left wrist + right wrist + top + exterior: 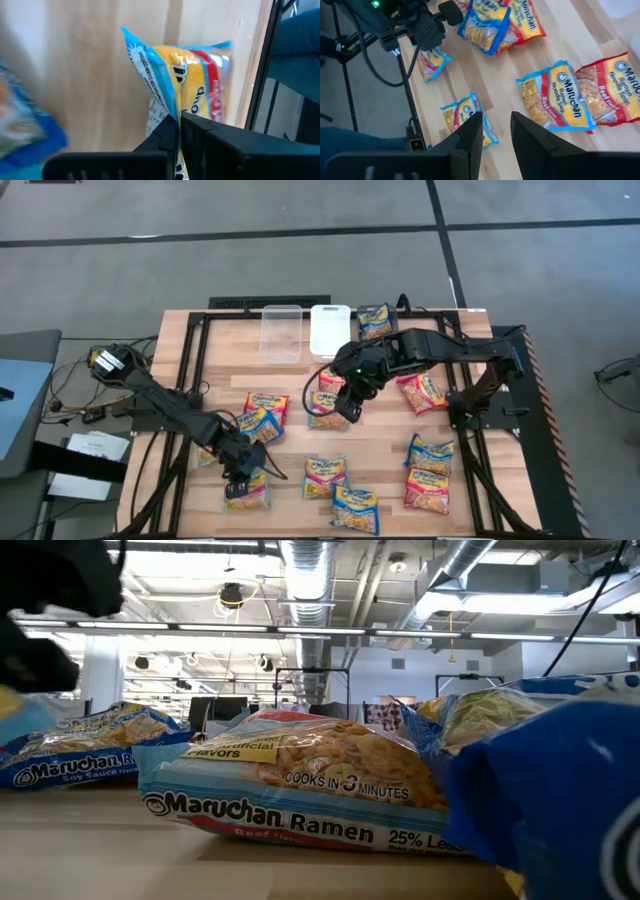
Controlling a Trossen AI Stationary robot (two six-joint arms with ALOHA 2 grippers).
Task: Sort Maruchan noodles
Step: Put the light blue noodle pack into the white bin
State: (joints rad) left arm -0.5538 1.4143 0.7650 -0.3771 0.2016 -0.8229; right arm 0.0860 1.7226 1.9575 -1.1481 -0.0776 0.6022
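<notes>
Several Maruchan noodle packets lie flat on the wooden table: a cluster (266, 416) left of centre, two (325, 405) at the centre, one (424, 392) on the right, and several (430, 470) near the near edge. My left gripper (240, 478) (179, 122) is at the near-left, shut on one packet (248, 496) (195, 75) that is yellow with a red band and a blue edge. My right gripper (350, 412) (496, 122) hangs open above the table by the central packets (555, 100) and touches nothing. My left gripper pinches the packet between its two fingers at the blue edge (165, 107), coming from above. The packet tilts away below the fingers. The frames do not show whether its far end rests on the table.
A clear bin (282, 332) and a white bin (330, 330) stand at the far edge, with one packet (375, 320) beside them. A black frame rail (406, 85) runs along the near edge. Bare wood shows between the bins and the packets. The middle of the low view is filled by close packets (300, 785).
</notes>
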